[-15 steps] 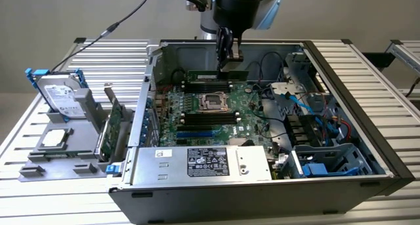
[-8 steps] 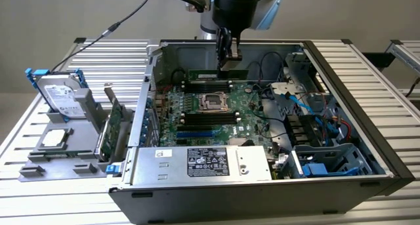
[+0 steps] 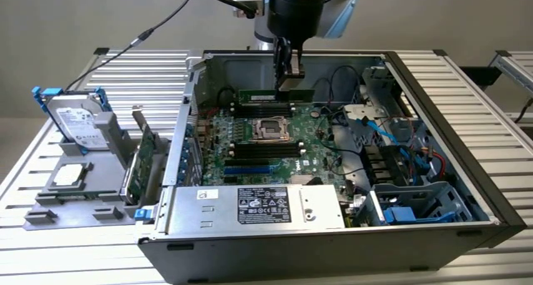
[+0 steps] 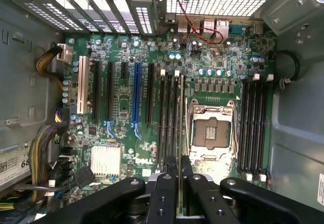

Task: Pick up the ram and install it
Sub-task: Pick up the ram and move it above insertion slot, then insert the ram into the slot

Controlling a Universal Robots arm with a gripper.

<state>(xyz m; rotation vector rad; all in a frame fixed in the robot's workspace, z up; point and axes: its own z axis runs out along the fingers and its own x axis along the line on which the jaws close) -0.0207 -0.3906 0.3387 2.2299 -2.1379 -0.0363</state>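
Observation:
My gripper (image 3: pixel 288 84) reaches down into the open computer case (image 3: pixel 433 104) and is shut on the ram (image 3: pixel 275 96), a long thin green stick held level by its top edge. In the wrist view the ram (image 4: pixel 180 107) appears edge-on between my gripper (image 4: pixel 179 166) fingers. It lines up along the black memory slots (image 4: pixel 167 118) beside the CPU socket (image 4: pixel 210 133). From the exterior view it is held high above the near slots of the motherboard (image 3: pixel 249 160). It touches no slot.
A second bank of memory slots (image 4: pixel 253 123) lies across the socket. The power supply (image 3: pixel 258 207) fills the case's near side, with blue cables (image 3: pixel 391 129) and a drive cage (image 3: pixel 416 204) toward the exterior view's right. Outside the case stand a hard drive (image 3: pixel 79 120) and an expansion card (image 3: pixel 146 154).

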